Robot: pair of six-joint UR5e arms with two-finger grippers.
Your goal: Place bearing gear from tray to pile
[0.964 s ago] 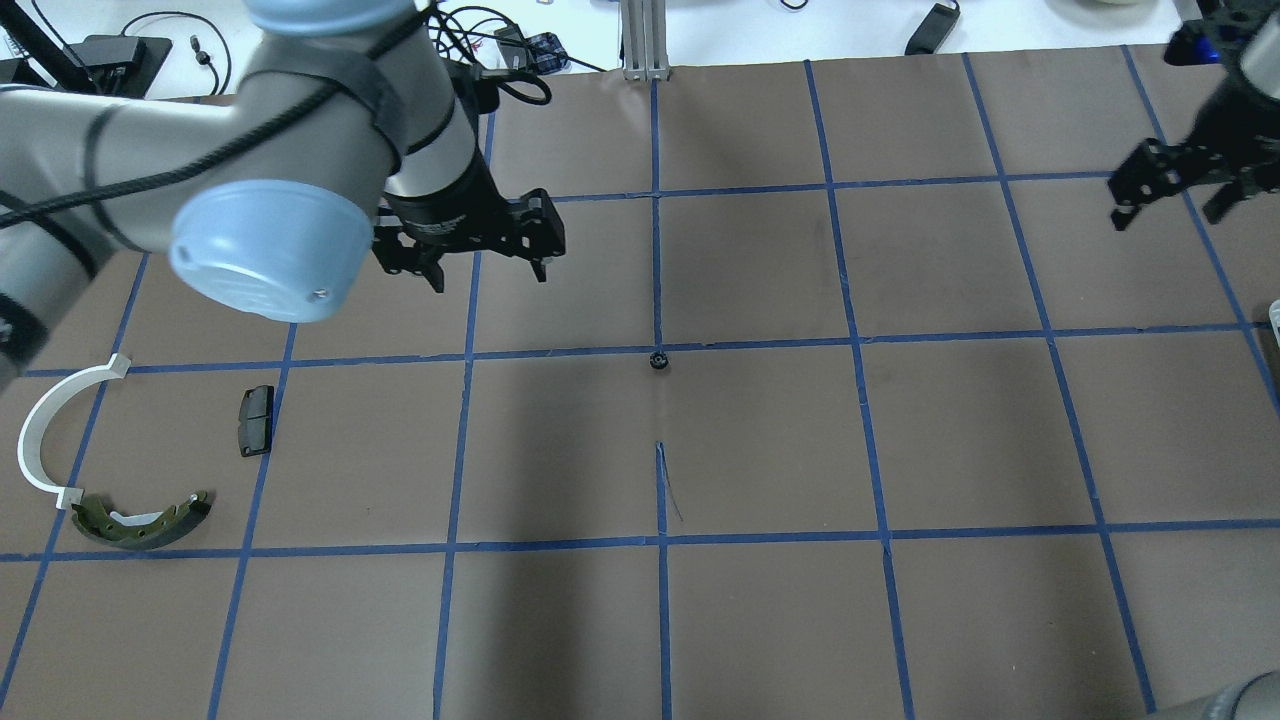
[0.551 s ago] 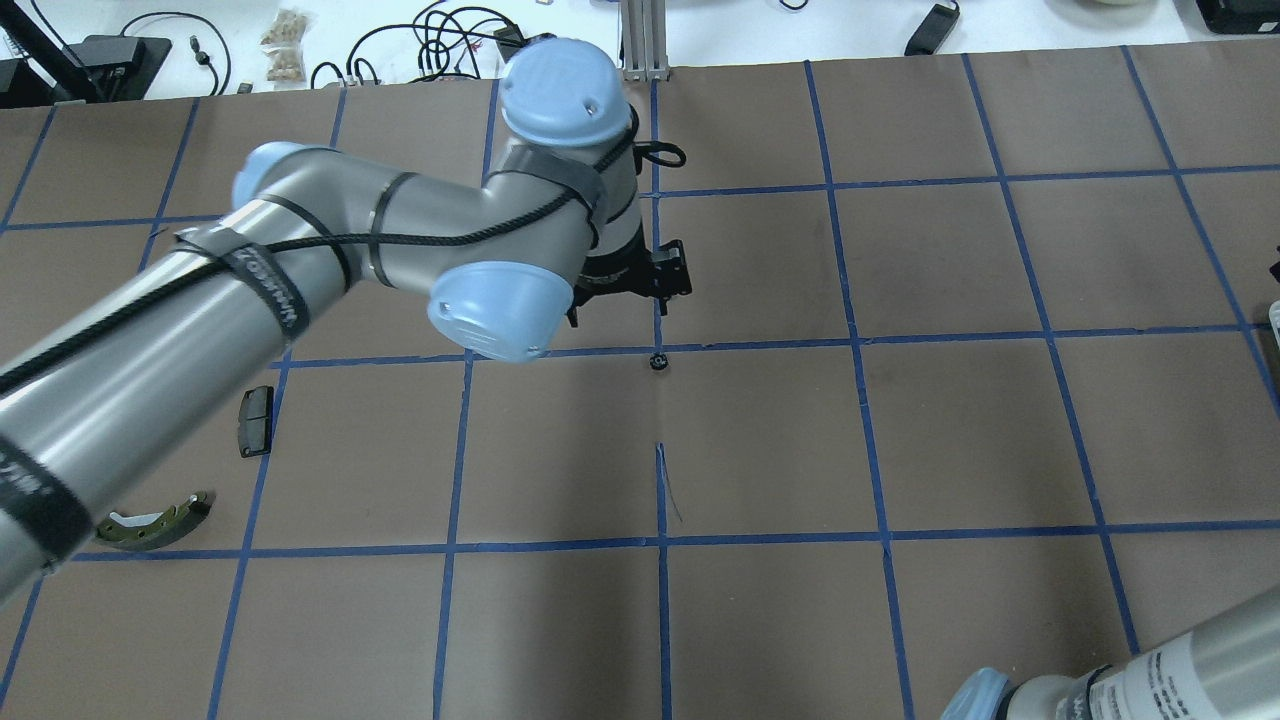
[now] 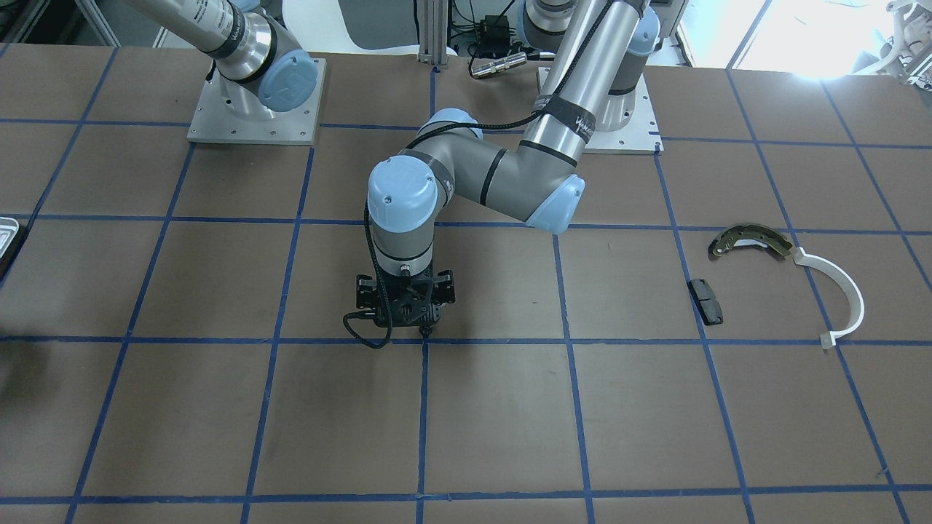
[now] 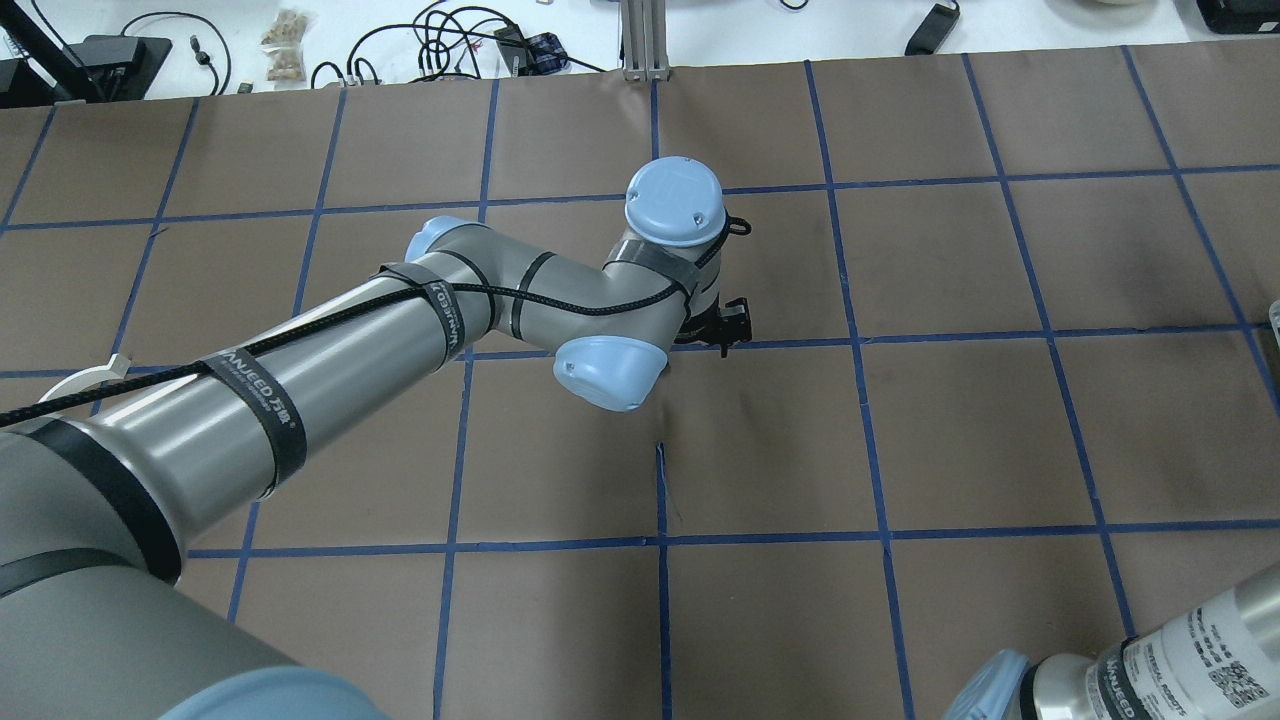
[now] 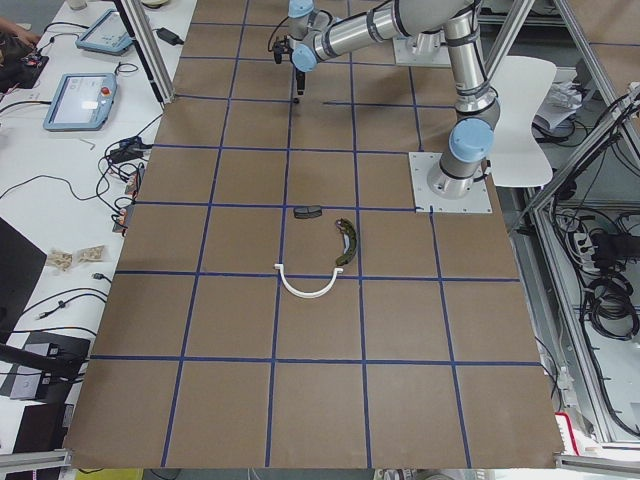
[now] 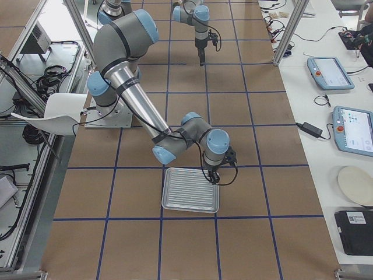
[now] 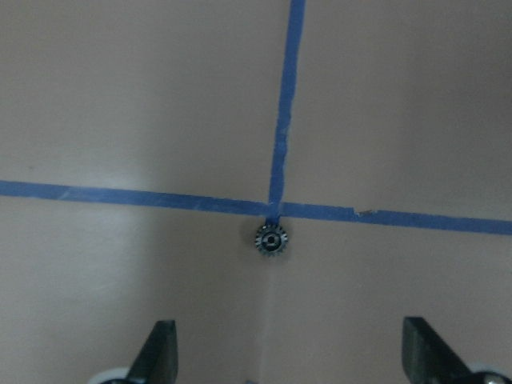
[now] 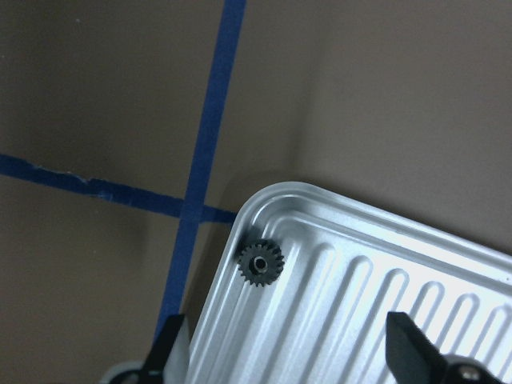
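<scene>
Steel tray pins its gear in a corner, right gripper spread above. Left gripper gapes over the table gear, poised to straddle it.

- A small black toothed gear lies in the shallow silvery metal tray, at its corner.
- A second black toothed gear sits on the brown tabletop, at a tape crossing.
- Towards the robot's left, a curved brass-and-grey brake shoe, a thin white plastic arc and a small black rectangular pad lie clustered.

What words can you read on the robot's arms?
"VANJEED", as far as it reads, on the black strap round the left arm.
The label with square codes on the right arm: print too small to read.
No other words can be read.
</scene>
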